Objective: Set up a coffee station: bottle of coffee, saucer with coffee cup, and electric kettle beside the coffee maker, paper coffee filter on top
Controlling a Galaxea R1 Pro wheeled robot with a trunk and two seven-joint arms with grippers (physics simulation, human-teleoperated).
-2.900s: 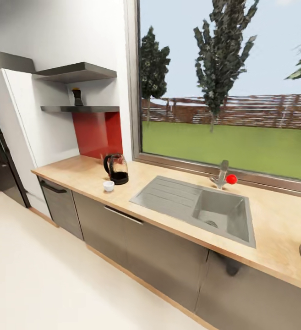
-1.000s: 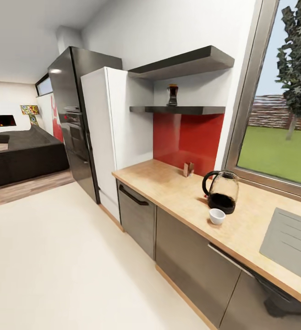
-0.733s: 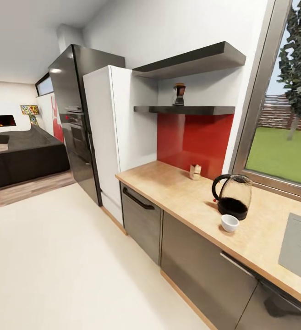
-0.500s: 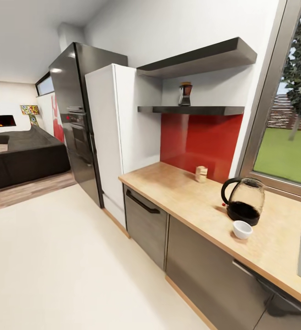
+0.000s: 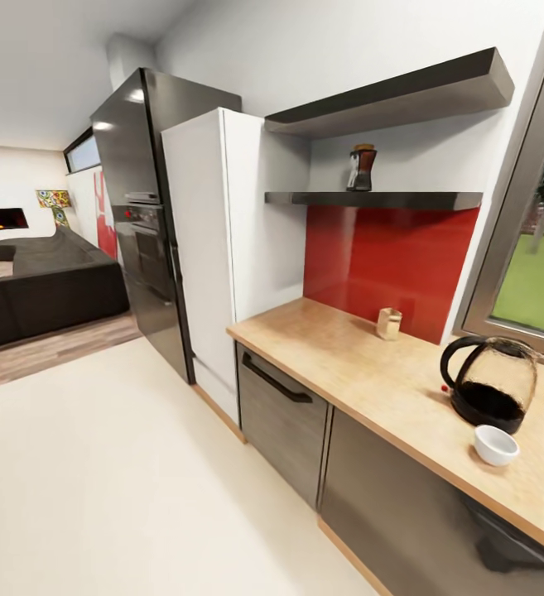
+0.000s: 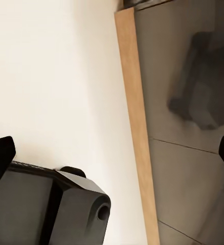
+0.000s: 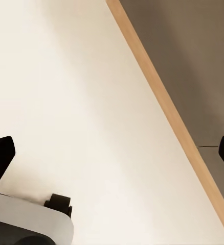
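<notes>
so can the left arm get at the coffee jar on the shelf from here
Probably not yet. The coffee jar stands high on the shelf, and the left gripper hangs low, open over the floor by the cabinets.

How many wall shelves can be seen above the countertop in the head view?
2. The upper shelf is mounted high on the white wall; the lower shelf sits just above the red backsplash and carries the bottle of coffee. Others may lie outside the picture.

No readable text

The bottle of coffee [image 5: 361,168] on the shelf [image 5: 371,199] carried a pale label, but it was too small and blurred to read; no other lettering, brand, number or sign could be made out anywhere.
</notes>
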